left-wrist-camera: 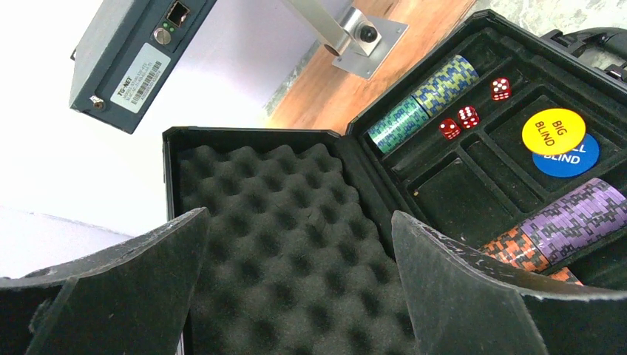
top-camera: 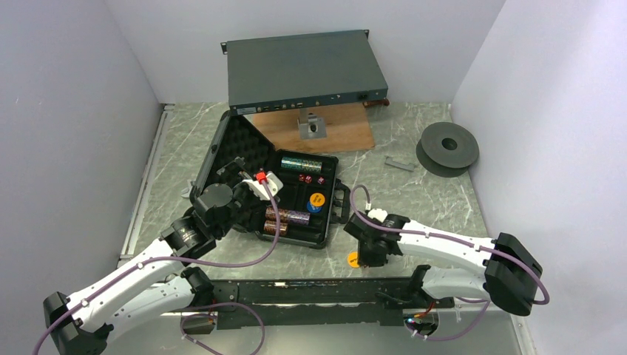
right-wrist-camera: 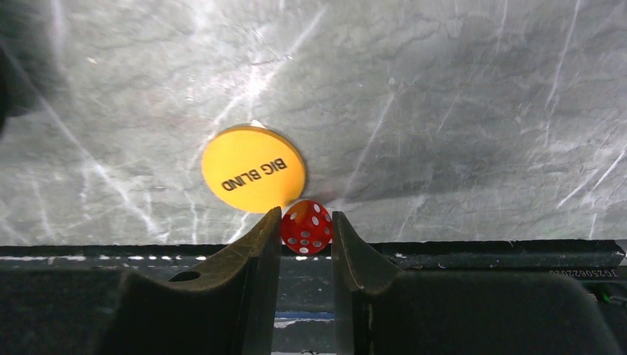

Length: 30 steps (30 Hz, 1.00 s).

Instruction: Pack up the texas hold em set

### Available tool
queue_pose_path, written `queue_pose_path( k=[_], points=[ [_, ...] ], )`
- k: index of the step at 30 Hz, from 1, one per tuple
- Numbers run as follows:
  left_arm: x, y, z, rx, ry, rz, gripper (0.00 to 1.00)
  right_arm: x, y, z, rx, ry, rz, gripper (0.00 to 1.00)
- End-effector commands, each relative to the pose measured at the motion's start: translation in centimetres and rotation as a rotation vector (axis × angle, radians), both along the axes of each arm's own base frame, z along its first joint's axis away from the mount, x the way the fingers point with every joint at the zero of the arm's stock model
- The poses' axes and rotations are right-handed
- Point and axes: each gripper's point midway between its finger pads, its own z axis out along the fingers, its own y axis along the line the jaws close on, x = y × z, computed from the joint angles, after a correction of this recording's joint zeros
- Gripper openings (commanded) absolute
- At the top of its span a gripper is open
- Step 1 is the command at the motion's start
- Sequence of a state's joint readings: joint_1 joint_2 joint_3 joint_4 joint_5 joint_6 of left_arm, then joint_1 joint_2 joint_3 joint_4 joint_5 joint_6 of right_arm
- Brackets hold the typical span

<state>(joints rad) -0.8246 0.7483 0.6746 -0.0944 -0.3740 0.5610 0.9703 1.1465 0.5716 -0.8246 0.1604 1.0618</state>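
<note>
Right gripper (right-wrist-camera: 305, 219) pinches 1 red die (right-wrist-camera: 307, 228) over marbled table (right-wrist-camera: 444, 111) (white walls (top-camera: 66, 111)); left gripper (left-wrist-camera: 299, 222) spread wide.

A robotics lab work cell, by every sign. Plain pale partition walls (top-camera: 66, 111) box in a grey marble-patterned table (top-camera: 444, 192) on three sides. Two white jointed arms, the left arm (top-camera: 126, 285) and the right arm (top-camera: 451, 248), are bolted at the table's near edge and trail purple cables (top-camera: 275, 218). Network hardware sits at the back: a grey-blue rack unit (top-camera: 303, 70) above a wooden board (top-camera: 344, 133), with a dark spool (top-camera: 447, 148) nearby.
</note>
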Motion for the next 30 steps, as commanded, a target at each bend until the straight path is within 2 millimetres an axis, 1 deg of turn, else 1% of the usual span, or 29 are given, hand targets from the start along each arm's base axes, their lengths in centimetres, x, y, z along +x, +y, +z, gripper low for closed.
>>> queue_pose_path(
  k=[1, 4, 9, 14, 21, 25, 30],
  points=[
    [-0.2, -0.4, 1.3, -0.028, -0.022, -0.029, 0.99, 1.8, 0.7, 2.4, 0.006, -0.083, 0.006, 0.00],
    [-0.2, -0.5, 1.3, -0.026, -0.022, -0.030, 0.99, 2.6, 1.0, 3.5, 0.002, -0.118, 0.016, 0.00],
    [-0.3, -0.4, 1.3, -0.022, -0.025, -0.030, 0.99, 4.4, 2.4, 5.5, 0.018, -0.178, 0.038, 0.00],
    [-0.3, -0.5, 1.3, -0.021, -0.024, -0.034, 0.99, 5.7, 3.7, 6.5, 0.026, -0.209, 0.059, 0.00],
    [-0.3, -0.6, 1.2, -0.022, -0.023, -0.040, 0.99, 7.5, 6.9, 8.2, 0.116, -0.269, 0.116, 0.00],
    [-0.3, -0.5, 1.3, -0.021, -0.024, -0.039, 0.99, 8.7, 8.3, 8.9, 0.118, -0.290, 0.152, 0.00],
    [-0.4, -0.5, 1.3, -0.020, -0.027, -0.040, 0.99, 10.4, 9.9, 10.4, 0.138, -0.352, 0.177, 0.00]
  ],
)
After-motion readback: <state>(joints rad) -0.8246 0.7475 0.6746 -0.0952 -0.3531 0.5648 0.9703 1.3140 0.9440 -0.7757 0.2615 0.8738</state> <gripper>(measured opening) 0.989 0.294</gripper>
